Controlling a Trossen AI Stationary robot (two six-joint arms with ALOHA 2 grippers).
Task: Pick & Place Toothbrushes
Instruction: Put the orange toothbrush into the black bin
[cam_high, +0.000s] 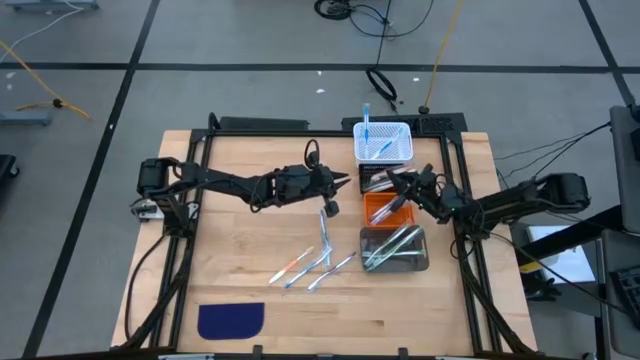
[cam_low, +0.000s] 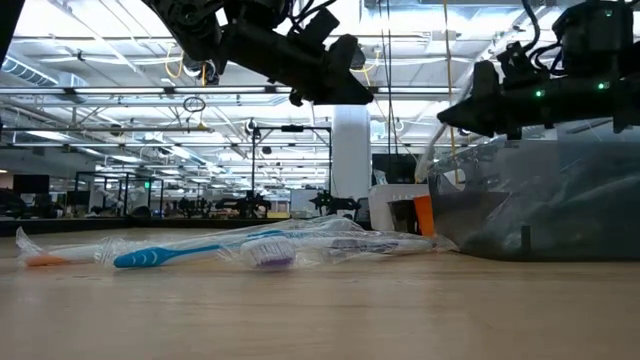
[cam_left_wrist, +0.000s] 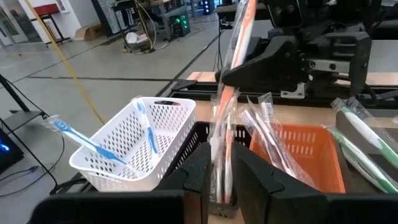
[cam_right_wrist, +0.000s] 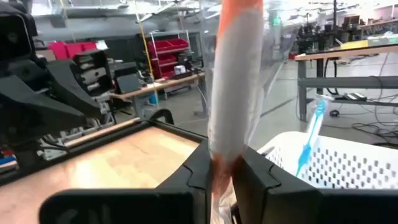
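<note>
Across my wooden counter (cam_high: 250, 270), four bins sit at the right: a white basket (cam_high: 383, 141) with blue toothbrushes, a dark bin (cam_high: 378, 181), an orange bin (cam_high: 380, 208) and a clear bin (cam_high: 395, 250) of green ones. My left hand (cam_high: 330, 207) hangs over the counter's middle, empty, its fingers slightly open. My right hand (cam_high: 408, 193) hovers above the dark bin, gripping an orange wrapped brush (cam_right_wrist: 233, 81). Several loose toothbrushes (cam_high: 312, 262) lie fanned on the counter, near a dark blue cloth (cam_high: 230, 320).
</note>
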